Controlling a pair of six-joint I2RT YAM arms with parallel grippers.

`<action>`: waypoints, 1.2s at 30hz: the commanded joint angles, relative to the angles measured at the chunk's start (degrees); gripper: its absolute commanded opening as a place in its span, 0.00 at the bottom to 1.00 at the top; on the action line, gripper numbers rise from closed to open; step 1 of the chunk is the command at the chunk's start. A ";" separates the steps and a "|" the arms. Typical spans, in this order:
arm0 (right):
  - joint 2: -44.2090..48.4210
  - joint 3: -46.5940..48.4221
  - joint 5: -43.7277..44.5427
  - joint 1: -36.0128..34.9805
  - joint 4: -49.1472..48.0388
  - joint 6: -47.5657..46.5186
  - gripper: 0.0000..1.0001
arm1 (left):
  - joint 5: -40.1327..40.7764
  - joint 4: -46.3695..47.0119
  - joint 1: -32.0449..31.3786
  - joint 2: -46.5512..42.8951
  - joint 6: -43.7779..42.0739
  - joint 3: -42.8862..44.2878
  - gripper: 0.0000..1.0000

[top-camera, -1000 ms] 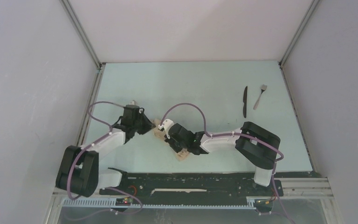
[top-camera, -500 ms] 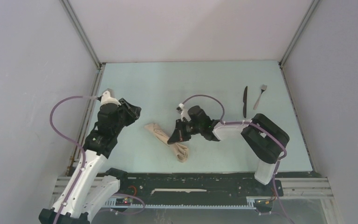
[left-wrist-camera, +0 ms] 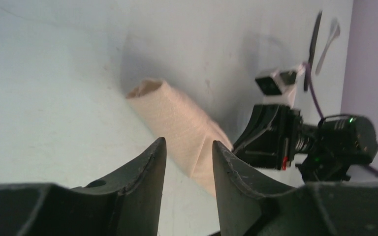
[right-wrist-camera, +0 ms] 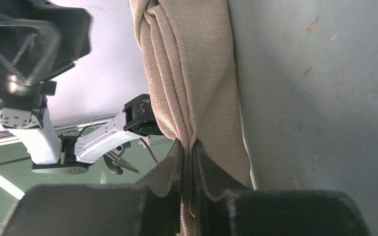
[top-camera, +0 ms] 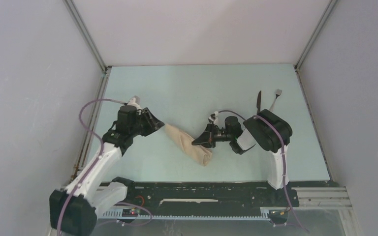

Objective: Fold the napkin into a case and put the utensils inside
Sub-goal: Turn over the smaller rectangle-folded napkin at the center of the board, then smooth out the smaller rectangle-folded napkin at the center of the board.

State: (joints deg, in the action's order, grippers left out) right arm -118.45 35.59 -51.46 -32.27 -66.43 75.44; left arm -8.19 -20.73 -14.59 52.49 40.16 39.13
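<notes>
**A:** Napkin (top-camera: pixel 189 143) near the middle of the desk (top-camera: pixel 177 83). It's rolled into a narrow tube that runs from 10 o'clock down to 4 o'clock.

**B:** And the left end effector (top-camera: pixel 158 126) is moving in the air, short of that 10 o'clock end. The wrist view shows its fingers (left-wrist-camera: pixel 153 162) spread and released, with nothing between them, just beige cloth showing beyond the gap.

**A:** Touching the roll?

**B:** No. It's clear of it, though by how much I can't tell from here.

**A:** Over to the right end effector (right-wrist-camera: pixel 188 147). It comes in from 3 o'clock and meets the roll about halfway along.

**B:** Clenched, that one. Up close, the two fingers are pressed together on a ridge of bunched cloth, and the folds run straight out of the pinch.

**A:** So one side is gripping the napkin and the other is let go. Cutlery?

**B:** Up at 2 o'clock on the desk, well apart from the roll. The black knife (top-camera: pixel 258 98) and the grey fork (top-camera: pixel 277 93) lie side by side, the knife at the fork's 9 o'clock. From the top view the right arm covers their near ends.

**A:** Both outside the cloth, then.

**B:** Both outside, lying flat on the desk.
</notes>
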 commanded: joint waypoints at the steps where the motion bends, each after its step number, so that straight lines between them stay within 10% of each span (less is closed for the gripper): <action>1: 2.00 -0.97 -4.25 4.35 -0.75 -4.00 0.20 | -15.25 10.56 -0.48 9.95 1.97 -1.15 0.46; 7: 14.02 3.03 -0.52 10.30 41.88 -33.47 0.50 | -19.46 26.94 -5.16 23.77 9.30 -0.59 0.45; 14: 26.60 10.71 12.92 11.39 78.19 -54.28 0.55 | -21.43 39.15 -7.97 36.66 16.21 2.64 0.39; 31: 39.71 11.80 20.60 -0.51 80.09 -54.35 0.55 | -15.04 34.66 -5.89 52.16 9.12 8.95 0.37; 36: 34.09 6.73 11.21 -1.05 64.32 -45.36 0.56 | -15.28 30.07 -5.76 53.09 4.91 12.59 0.41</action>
State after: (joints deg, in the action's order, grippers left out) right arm -80.97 46.00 -35.38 -33.06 10.52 24.10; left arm -25.06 14.24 -20.60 105.08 50.98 48.60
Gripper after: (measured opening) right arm 0.557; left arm 0.397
